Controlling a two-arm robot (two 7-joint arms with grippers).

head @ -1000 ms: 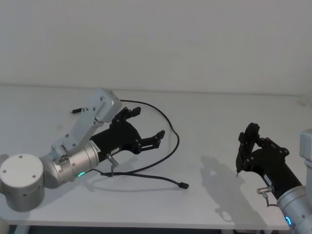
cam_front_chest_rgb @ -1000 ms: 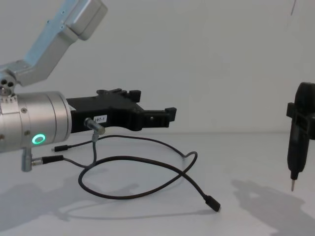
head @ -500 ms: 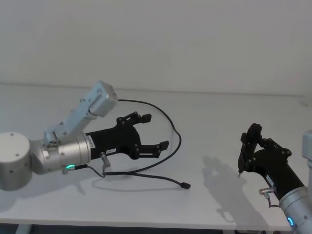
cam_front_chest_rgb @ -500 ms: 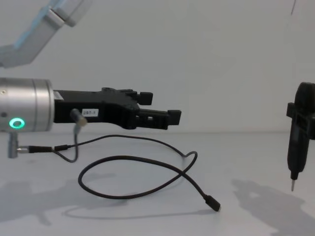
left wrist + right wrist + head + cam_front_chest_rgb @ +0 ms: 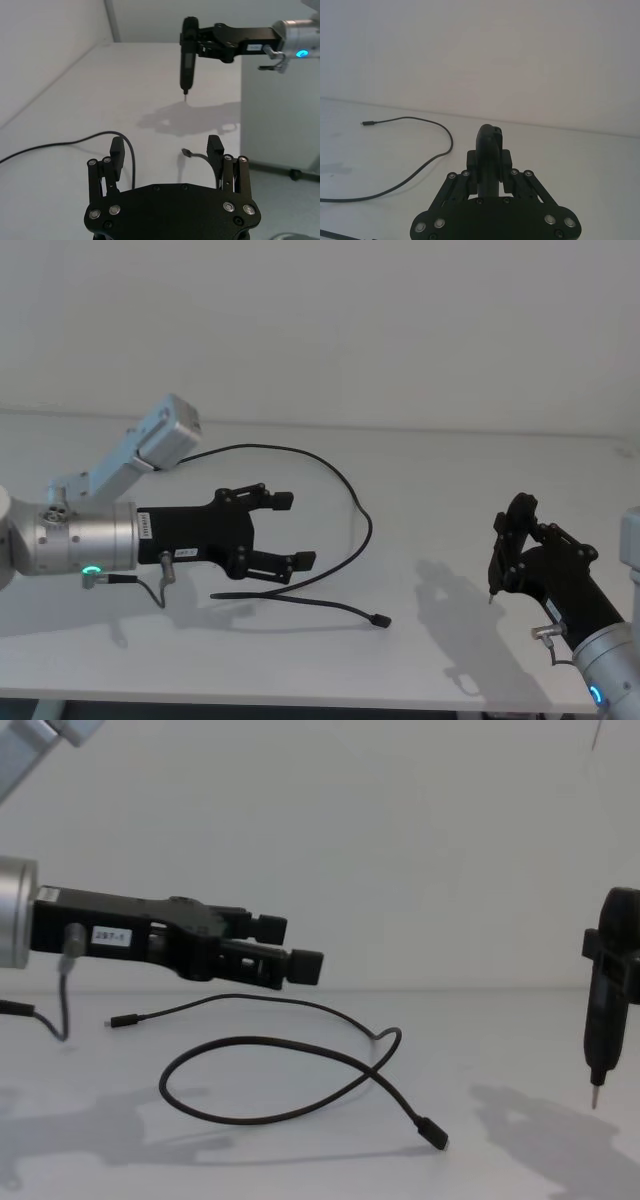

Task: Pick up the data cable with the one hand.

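The data cable lies in loose black loops on the white table, one small plug at the front. In the chest view the cable crosses itself and ends in that plug. My left gripper, the one hand, hovers open and level above the left part of the loop, touching nothing. The chest view shows the left gripper clear above the cord. From the left wrist, the left gripper is empty, with the cable beyond. My right gripper stays at the right, shut on a pen-like tool.
A short grey wire hangs from my left wrist. The white table runs to a wall behind, and its front edge is near. The right gripper with its tool stands farther off.
My left arm has drawn back to the left and the gripper has levelled out, still open. The cable and the right arm have not moved.
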